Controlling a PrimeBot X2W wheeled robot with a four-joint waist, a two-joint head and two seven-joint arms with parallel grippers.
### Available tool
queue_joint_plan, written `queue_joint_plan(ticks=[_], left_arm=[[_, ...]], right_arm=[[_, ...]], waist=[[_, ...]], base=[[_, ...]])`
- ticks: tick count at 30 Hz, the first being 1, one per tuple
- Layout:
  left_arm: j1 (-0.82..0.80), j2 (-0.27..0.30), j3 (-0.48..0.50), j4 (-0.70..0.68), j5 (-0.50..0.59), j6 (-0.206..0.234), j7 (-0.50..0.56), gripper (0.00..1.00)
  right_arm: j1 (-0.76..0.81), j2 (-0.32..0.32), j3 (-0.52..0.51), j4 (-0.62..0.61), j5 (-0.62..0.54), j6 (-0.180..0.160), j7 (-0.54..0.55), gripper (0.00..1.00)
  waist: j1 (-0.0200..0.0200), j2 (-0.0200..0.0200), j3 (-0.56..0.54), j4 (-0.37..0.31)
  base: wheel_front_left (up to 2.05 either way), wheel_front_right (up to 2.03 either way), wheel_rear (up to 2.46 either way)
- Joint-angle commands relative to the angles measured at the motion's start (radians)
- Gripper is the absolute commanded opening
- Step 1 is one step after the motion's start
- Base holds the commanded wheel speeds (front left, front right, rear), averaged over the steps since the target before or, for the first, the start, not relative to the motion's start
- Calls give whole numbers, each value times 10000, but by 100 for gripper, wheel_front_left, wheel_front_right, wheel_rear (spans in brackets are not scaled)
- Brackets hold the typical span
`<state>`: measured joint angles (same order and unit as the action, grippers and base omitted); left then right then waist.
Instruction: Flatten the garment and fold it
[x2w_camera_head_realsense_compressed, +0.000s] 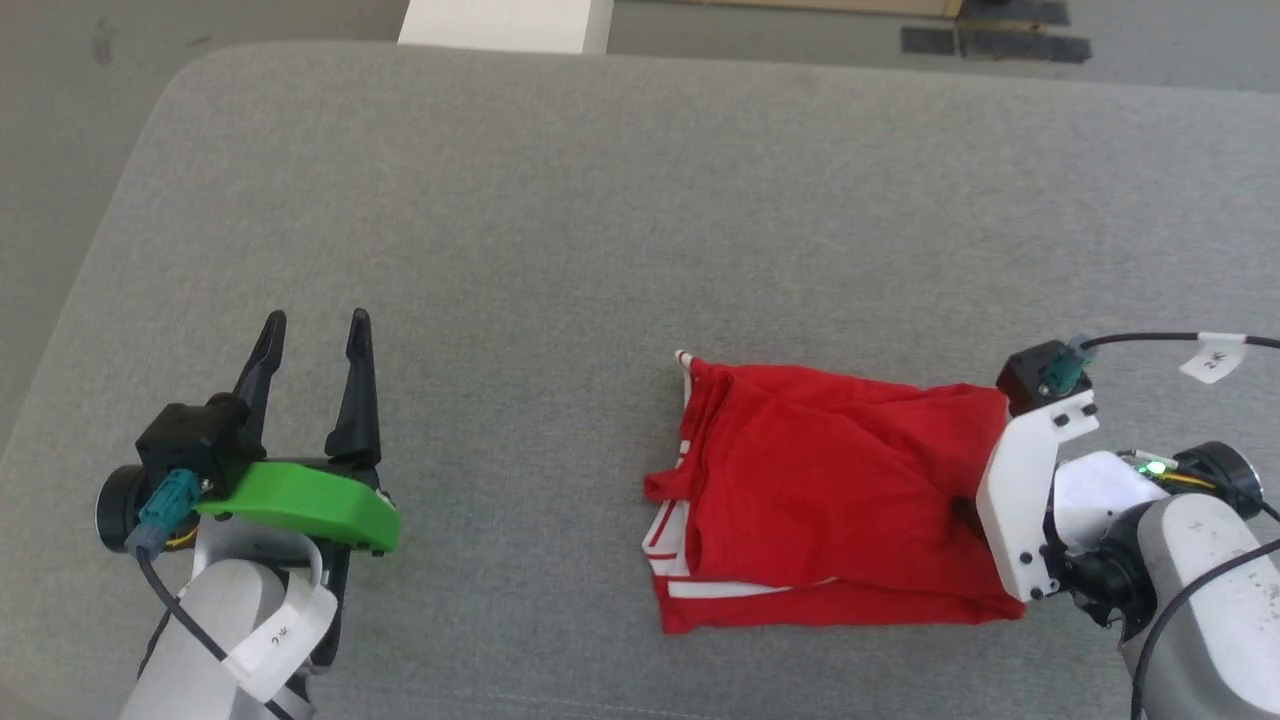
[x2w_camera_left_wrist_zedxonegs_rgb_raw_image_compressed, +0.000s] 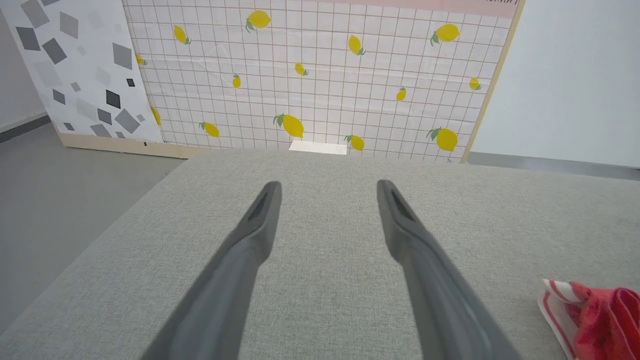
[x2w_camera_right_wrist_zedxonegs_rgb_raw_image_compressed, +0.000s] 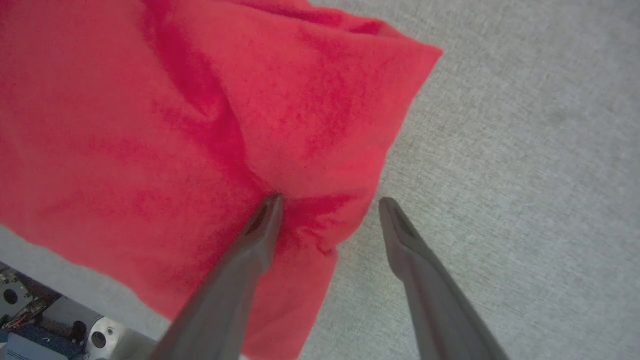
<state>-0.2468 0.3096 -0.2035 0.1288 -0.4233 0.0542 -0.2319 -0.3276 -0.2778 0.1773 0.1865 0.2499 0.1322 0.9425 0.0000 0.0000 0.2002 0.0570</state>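
One folded shirt lies near the surface's front edge, print hidden; both the left gripper and the right gripper are spread.

One garment, two grippers (left, right)

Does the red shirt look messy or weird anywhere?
A bit messy. The red shirt is bunched into a lumpy fold, with creases across the top and its white striped trim poking out unevenly on the left side. The right gripper is open, one finger dimpling the cloth's edge.
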Motion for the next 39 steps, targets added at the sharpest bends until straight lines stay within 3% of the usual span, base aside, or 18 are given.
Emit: queue_joint_plan(ticks=[1, 11, 12, 13, 24, 27, 39], left_arm=[[-179, -35, -16, 14, 26, -11, -89, 100], [-378, -120, -118, 190, 24, -93, -165, 100], [-388, -129, -127, 218, 22, -101, -172, 100], [-393, -138, -136, 242, 19, -108, -179, 100], [-247, -188, -187, 466, -58, -110, -224, 100], [-118, -114, -133, 397, -88, -76, -223, 100], [-410, 309, -158, -302, -12, -33, 238, 100]], right_arm=[[-55, 34, 44, 148, -140, -15, 38, 100], [229, 69, 748, 1064, -99, -15, 41, 100], [235, 61, 809, 1132, -22, -15, 38, 25], [228, 62, 816, 1196, 54, -15, 26, 0], [-539, -502, 1020, 566, 787, -15, -473, 0], [-738, -814, 1073, 364, 1040, -15, -373, 0], [-1965, -1578, 721, 673, 1348, -15, -341, 0]], waist=[[0, 0, 249, 242], [0, 0, 359, 376], [0, 0, 349, 376], [0, 0, 336, 377], [0, 0, -251, 197], [0, 0, -348, -314], [0, 0, 593, -3540]], base=[[0, 0, 0], [0, 0, 0], [0, 0, 0], [0, 0, 0], [0, 0, 0], [0, 0, 0], [0, 0, 0]])
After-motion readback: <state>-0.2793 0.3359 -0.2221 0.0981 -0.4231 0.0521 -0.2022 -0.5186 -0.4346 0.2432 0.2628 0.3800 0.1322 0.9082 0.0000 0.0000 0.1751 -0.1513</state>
